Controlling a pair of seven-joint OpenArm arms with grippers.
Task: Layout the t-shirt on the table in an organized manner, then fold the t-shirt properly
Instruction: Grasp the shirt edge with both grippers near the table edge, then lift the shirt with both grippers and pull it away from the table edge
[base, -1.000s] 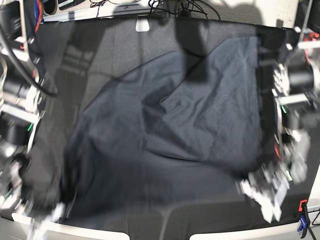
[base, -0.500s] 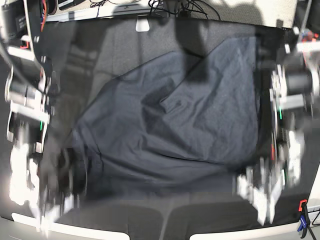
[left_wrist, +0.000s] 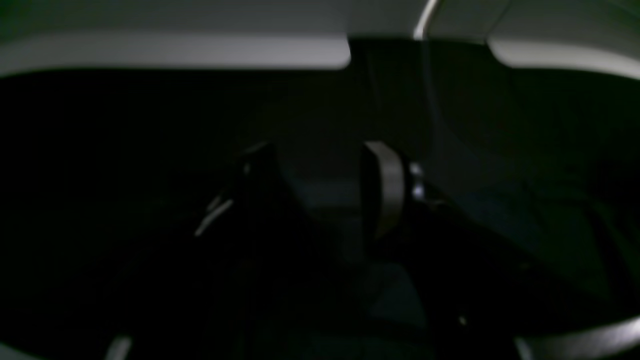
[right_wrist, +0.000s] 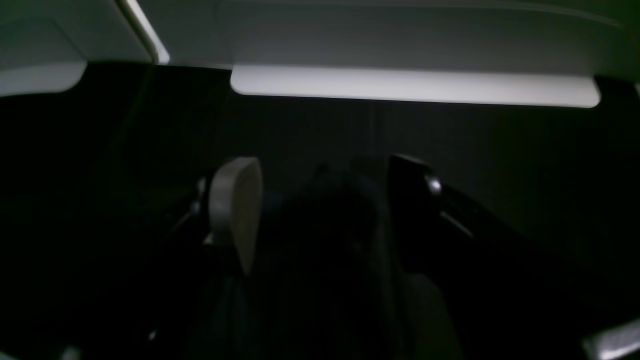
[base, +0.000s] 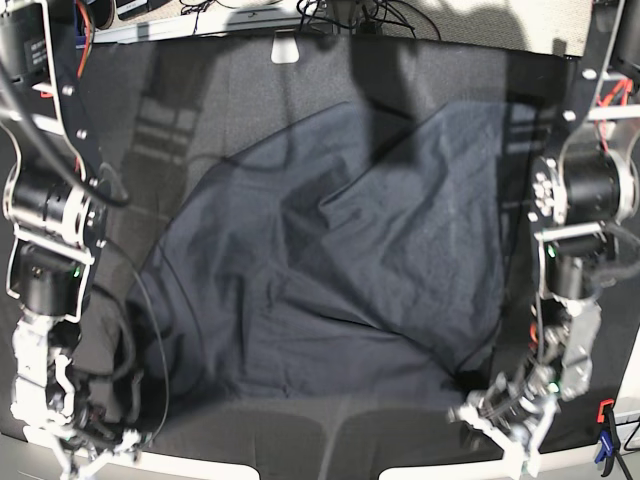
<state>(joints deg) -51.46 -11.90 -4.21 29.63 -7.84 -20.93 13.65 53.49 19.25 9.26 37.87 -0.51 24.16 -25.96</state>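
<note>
A: Bench (base: 250, 100) status?
B: Black creased cover, pale rim along near edge. No change since half a second ago.

A: T-shirt (base: 400, 240)?
B: Dark navy-grey, spread across bench centre toward far right side of base view, rumpled, a fold ridge running through the middle. Near-left corner now pulled further toward near-left edge than before; near-right hem drawn out toward near-right corner.

A: Right gripper (right_wrist: 320, 215)?
B: Low at near-left bench edge in base view, sharper now than in the blurred earlier frame. Jaws parted moderately, nothing between them; dark cloth lies beyond, let go.

A: Left gripper (left_wrist: 320, 195)?
B: At near-right corner in base view (base: 510, 425), higher than before. Jaws apart, dark fabric lying between; whether pinched cannot be told.
</note>
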